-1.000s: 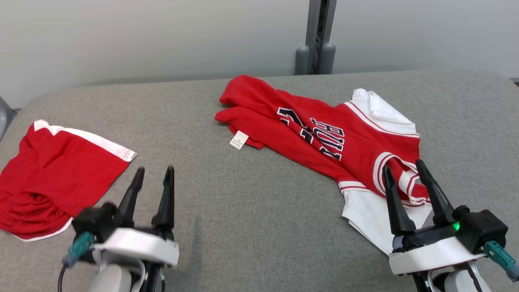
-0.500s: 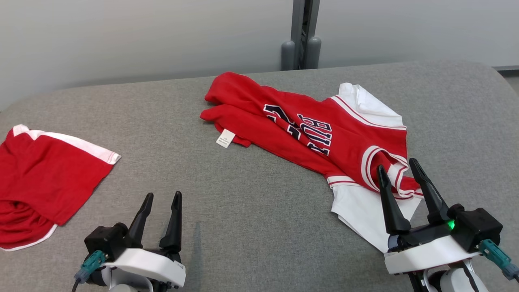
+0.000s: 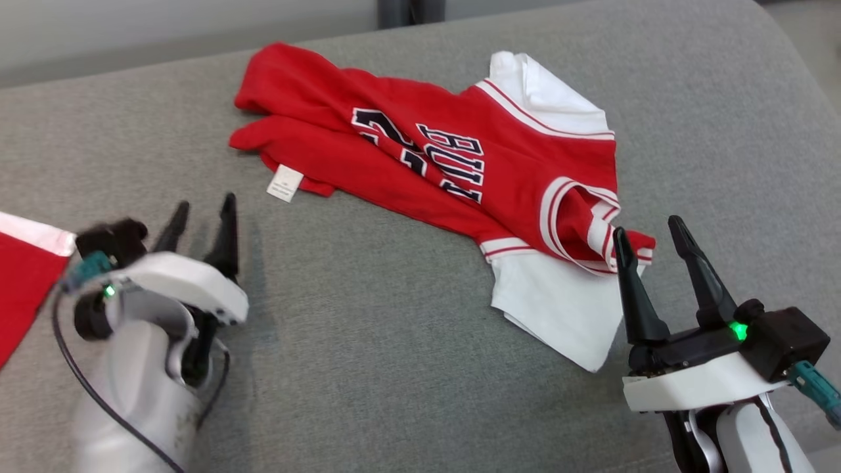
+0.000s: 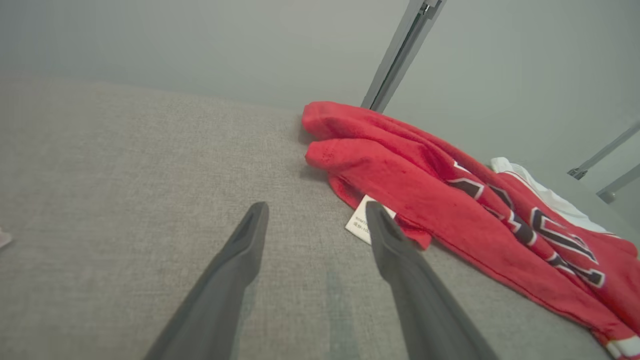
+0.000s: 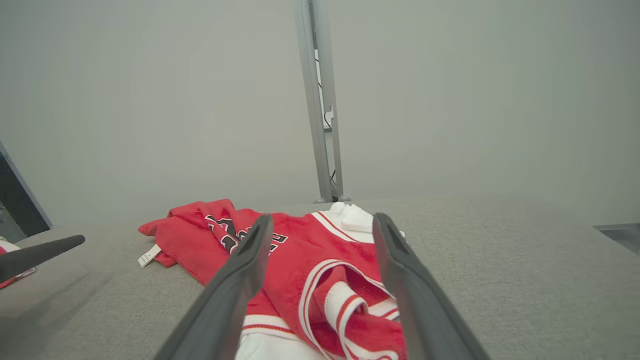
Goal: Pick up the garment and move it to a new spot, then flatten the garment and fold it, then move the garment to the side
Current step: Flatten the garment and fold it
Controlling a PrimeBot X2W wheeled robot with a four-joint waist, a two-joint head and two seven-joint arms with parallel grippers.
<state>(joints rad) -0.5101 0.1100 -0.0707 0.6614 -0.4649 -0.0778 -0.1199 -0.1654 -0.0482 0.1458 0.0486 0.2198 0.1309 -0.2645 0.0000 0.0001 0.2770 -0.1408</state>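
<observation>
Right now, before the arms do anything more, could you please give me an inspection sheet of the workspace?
Surface: grey fabric-covered surface, rounded at its far right corner.
Job's things: red and white jersey, crumpled and not folded, with a white label showing at its left edge.
Clutter: second red garment with white trim, at the far left.
Grippers: left gripper open, holding nothing, short of the label; right gripper open, holding nothing, at the jersey's striped near end.
Cables: black cable looping along the left forearm; teal plug on the right wrist.
Surroundings: pale wall and a grey post behind the surface.
</observation>
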